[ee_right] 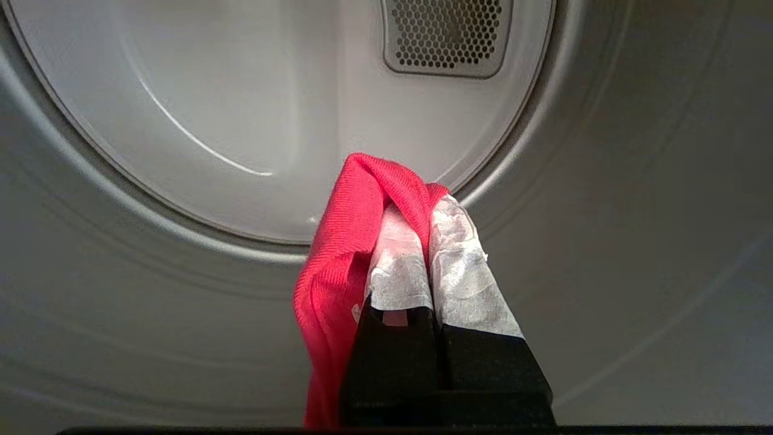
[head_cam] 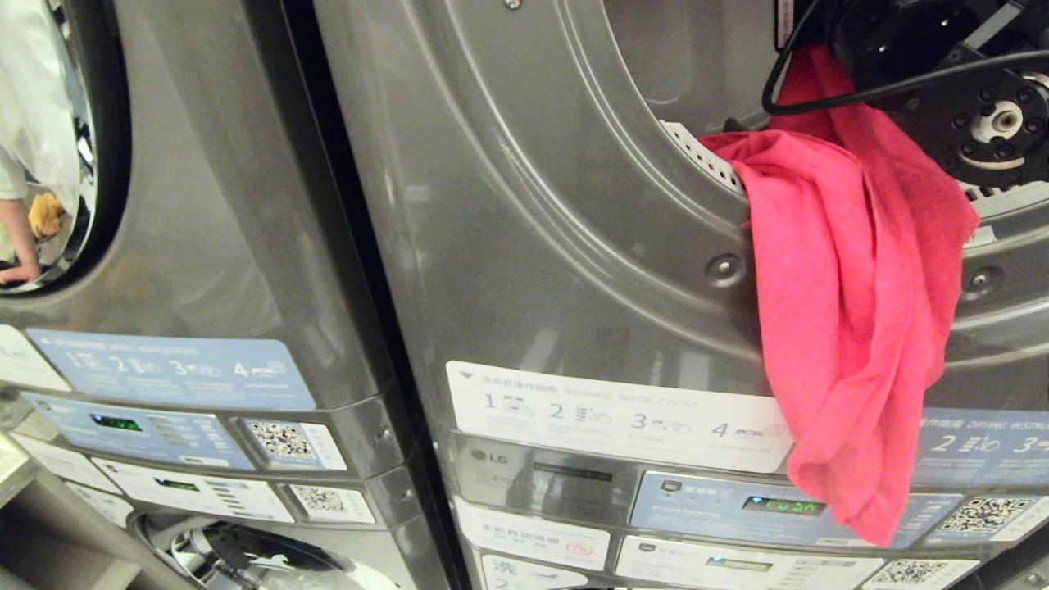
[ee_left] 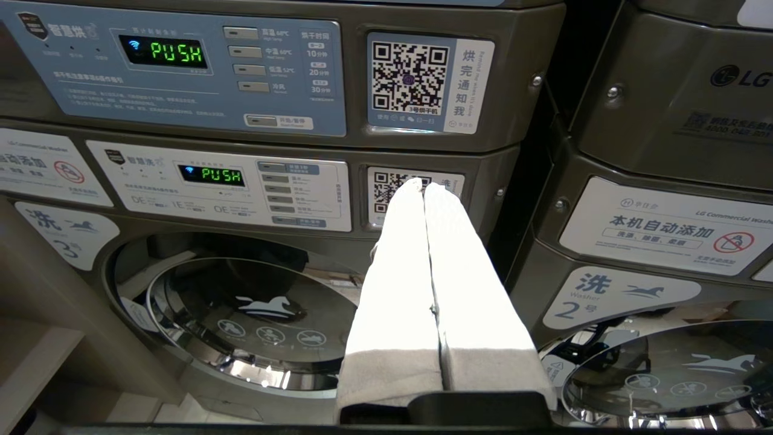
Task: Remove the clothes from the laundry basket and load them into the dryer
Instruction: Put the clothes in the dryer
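Observation:
A red cloth point(head_cam: 852, 311) hangs from the lower rim of the open dryer point(head_cam: 574, 205) and drapes down over its instruction label. My right arm point(head_cam: 983, 106) reaches in at the top right of the head view. In the right wrist view my right gripper point(ee_right: 426, 211) is shut on a fold of the red cloth point(ee_right: 344, 254), right in front of the pale drum point(ee_right: 241, 109). My left gripper point(ee_left: 423, 184) is shut and empty, parked low and facing the lower machines. The laundry basket is out of view.
A second machine stands to the left, its round door point(head_cam: 49, 139) reflecting a person. Control panels point(head_cam: 762, 504) run below the dryer opening. A perforated vent point(ee_right: 447, 33) sits at the back of the drum. Lower washer doors point(ee_left: 253, 314) face the left wrist.

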